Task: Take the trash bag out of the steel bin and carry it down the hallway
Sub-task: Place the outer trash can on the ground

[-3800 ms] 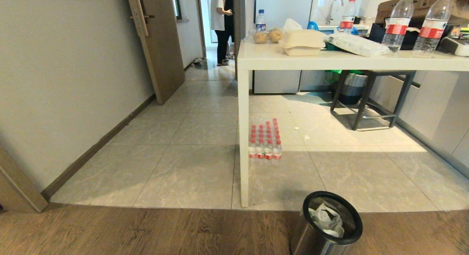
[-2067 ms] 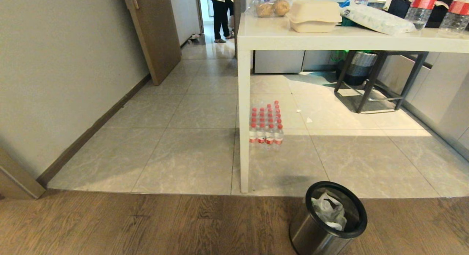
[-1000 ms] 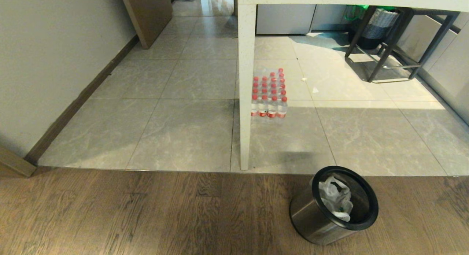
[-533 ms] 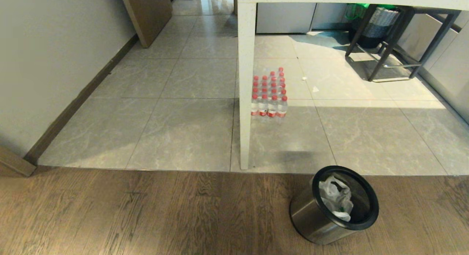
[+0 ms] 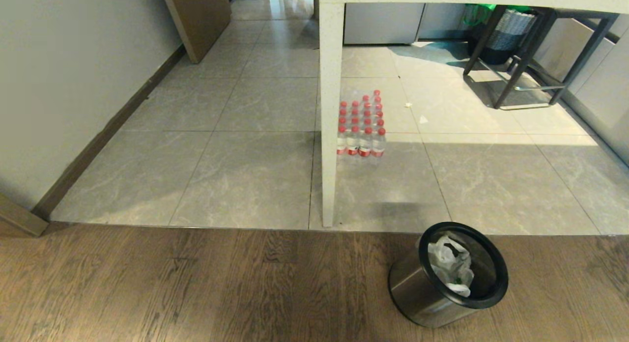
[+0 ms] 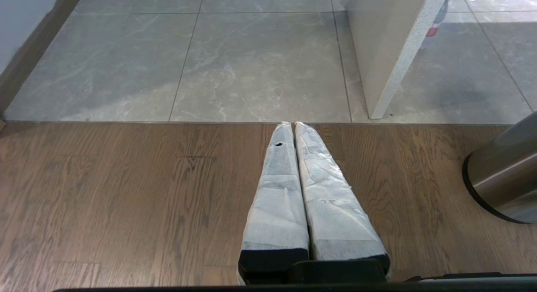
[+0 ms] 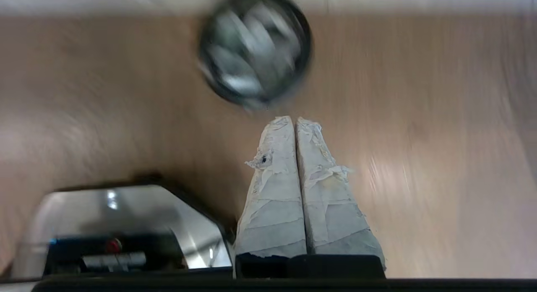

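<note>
Grey tiles [image 5: 255,180], wood floor [image 5: 196,288]

Steel bin [image 5: 444,275]: small brushed-metal cylinder, glossy black rim ring, upright on the wooden floor, just beside its edge where the grey tiles begin. Trash bag [image 5: 451,268]: thin white plastic, crumpled, touch of green print, inside the bin, its top peaking near the rim.
</note>
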### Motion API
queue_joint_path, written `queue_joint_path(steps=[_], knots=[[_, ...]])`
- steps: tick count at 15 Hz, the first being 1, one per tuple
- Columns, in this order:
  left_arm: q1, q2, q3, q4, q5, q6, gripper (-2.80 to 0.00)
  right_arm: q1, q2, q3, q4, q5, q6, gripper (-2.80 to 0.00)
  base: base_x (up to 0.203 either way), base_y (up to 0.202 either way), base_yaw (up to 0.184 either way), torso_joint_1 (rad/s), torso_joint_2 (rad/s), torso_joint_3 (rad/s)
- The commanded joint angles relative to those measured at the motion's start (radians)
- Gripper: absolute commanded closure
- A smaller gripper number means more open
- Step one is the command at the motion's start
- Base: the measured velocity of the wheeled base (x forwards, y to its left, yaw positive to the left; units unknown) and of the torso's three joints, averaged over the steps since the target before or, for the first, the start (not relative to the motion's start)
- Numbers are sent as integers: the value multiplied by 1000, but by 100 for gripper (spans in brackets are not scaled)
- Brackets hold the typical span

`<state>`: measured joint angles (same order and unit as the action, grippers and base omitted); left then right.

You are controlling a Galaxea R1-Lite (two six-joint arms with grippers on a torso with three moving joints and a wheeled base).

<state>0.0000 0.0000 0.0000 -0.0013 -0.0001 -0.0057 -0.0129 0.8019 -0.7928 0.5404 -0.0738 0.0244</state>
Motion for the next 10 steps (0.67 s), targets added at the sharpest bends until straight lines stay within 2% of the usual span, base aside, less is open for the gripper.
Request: queue_joint_path(steps=[1,3,6,7,9,10], knots=[[0,0,0,0,0,0,0,-12,390,-49,-31,-46,18,0,0,0,0,0,0,0],[0,0,0,0,0,0,0,-32,631,-77,-159,-103,54,0,0,0,0,0,0,0],[0,0,0,0,0,0,0,-98,865,-78,-375,-141,89,0,0,0,0,0,0,0],[0,0,0,0,0,0,0,-130,913,-69,-462,-120,96,-280,0,0,0,0,0,0],[0,0,0,0,0,0,0,-160,991,-44,-610,-35,91,-280,0,0,0,0,0,0],[0,0,0,0,0,0,0,-164,1027,-31,-664,-23,84,-280,0,0,0,0,0,0]])
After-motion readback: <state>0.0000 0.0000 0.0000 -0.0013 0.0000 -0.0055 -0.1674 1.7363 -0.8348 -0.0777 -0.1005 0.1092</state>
